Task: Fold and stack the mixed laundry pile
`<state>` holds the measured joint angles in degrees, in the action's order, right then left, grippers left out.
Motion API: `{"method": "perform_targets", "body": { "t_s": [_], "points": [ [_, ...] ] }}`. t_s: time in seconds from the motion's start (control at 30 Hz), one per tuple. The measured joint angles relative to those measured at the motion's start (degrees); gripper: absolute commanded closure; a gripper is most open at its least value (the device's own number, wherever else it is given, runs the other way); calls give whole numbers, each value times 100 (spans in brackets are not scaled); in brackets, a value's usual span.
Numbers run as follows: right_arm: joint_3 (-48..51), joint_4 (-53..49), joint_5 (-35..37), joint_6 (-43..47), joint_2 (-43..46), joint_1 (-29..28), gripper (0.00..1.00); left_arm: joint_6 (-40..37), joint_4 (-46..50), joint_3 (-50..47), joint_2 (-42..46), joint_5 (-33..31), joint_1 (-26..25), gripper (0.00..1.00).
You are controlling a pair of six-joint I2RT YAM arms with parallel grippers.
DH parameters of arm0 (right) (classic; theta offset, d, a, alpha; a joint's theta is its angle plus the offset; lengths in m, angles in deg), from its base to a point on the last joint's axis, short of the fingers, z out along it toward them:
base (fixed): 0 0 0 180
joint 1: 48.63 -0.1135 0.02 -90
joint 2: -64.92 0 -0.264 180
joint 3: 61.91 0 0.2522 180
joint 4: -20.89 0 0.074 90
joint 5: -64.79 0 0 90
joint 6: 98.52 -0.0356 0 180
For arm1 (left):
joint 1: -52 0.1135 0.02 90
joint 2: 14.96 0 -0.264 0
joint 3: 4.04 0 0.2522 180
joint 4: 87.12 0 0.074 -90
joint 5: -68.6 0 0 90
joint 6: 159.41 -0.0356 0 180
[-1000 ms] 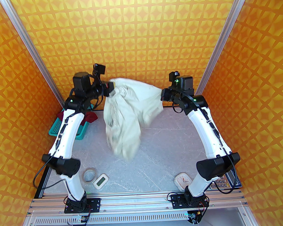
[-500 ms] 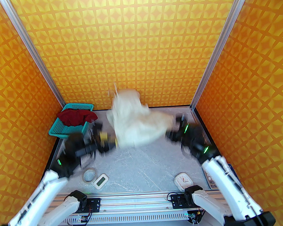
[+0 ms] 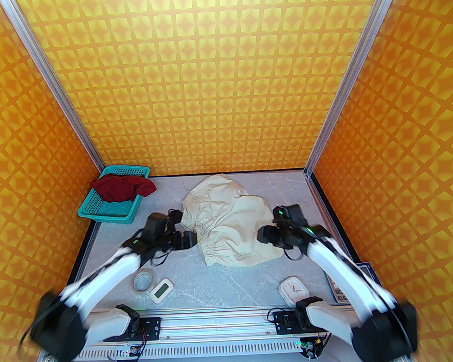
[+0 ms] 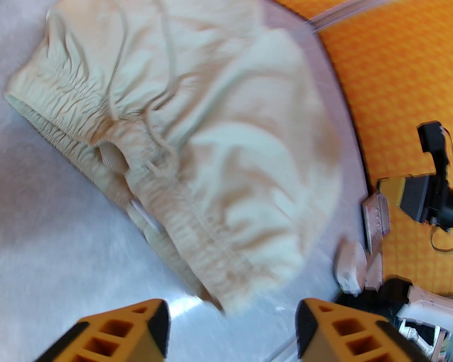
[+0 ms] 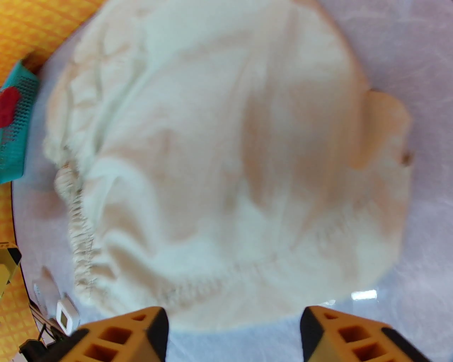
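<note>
Cream garment (image 3: 228, 221) flat (close-ups blurred), left fingers (image 4: 116, 332), right fingers (image 5: 120, 336) parted

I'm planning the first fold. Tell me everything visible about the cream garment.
The cream garment is thin, wrinkled cloth with a gathered elastic waistband and a drawstring. It lies spread fairly flat on the grey table, waistband toward the left gripper. That one and the right gripper flank it, both open, gripping nothing.

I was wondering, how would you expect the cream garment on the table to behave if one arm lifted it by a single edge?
The cream garment would probably droop limply: it lies flat in soft wrinkles. Its gathered waistband likely stretches, and the loose drawstring may dangle or snag.
</note>
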<state>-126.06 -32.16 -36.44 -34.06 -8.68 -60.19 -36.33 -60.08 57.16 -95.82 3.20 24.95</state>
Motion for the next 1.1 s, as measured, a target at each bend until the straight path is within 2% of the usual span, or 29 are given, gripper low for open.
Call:
{"method": "perform_targets", "body": {
  "t_s": [0.07, 0.2, 0.37, 0.6, 0.7, 0.77, 0.83, 0.97, 1.1],
  "points": [
    [-168, 223, -22, -22, -573, -68, 42, 9, -98, 356, -647, -74, 7, 59],
    [-404, 675, -90, -90, -1467, -385, 43, 13, -352, 1349, -1982, -192, 98, 60],
    [-42, 1128, -149, -413, -1696, -1150, 43, 11, -476, 2177, -3036, -302, 389, 61],
    [404, 1606, -144, -999, -1694, -2658, 40, -190, -258, 2726, -3580, -328, 693, 59],
    [409, 1495, -125, -1123, -1572, -2951, 34, -367, -37, 2811, -3486, -350, 745, 52],
    [398, 1126, 7, -1113, -1202, -2835, 31, -498, 184, 2710, -3206, -380, 761, 44],
    [330, 798, 74, -1058, -763, -2531, 31, -531, 343, 2509, -2828, -398, 763, 41],
    [153, 448, 144, -798, 46, -1215, 30, -595, 649, 1950, -1650, -413, 660, 43],
    [42, 369, 192, -579, -96, 85, 31, -575, 763, 1478, -1012, -413, 177, 42]
  ]
}}
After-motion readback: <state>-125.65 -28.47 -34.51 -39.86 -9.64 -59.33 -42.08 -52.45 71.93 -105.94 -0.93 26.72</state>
